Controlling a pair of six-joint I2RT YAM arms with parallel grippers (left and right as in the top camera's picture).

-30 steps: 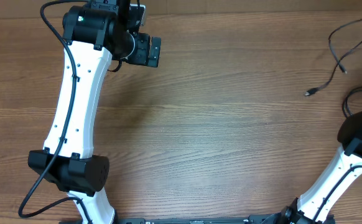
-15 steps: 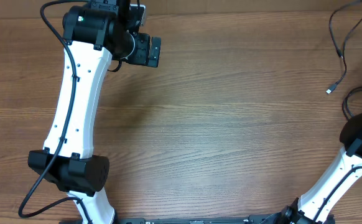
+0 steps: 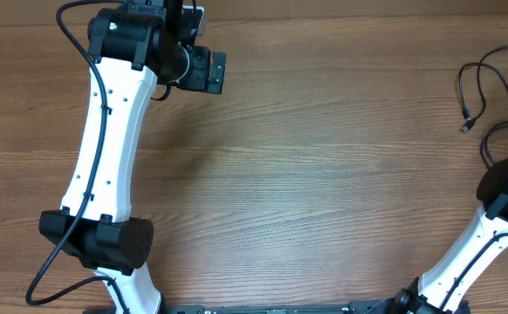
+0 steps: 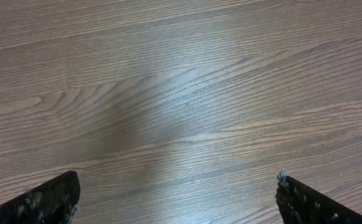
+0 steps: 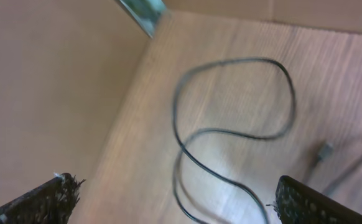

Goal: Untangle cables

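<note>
Two arms work at one wooden table [image 3: 324, 201]. The left pincer [image 4: 176, 191] has its two fingers [image 4: 56, 199] spread wide apart, one in each lower corner of its own camera view. Nothing sits between them, and only bare wood lies under and ahead of it.

The right pincer [image 5: 173, 188] is also spread wide and grips nothing. It sits beyond the edge of the overhead view. The cables [image 5: 249, 136] lie loose on the wood just ahead of this pincer, between the lines of its two fingers. They form one large loop, with a further strand curving back toward the pincer. Two small plug ends [image 5: 323, 149] lie ahead, off toward its right finger. The view is blurred, so I cannot tell whether the strands are one cord or two. They are well apart from the left pincer.
</note>
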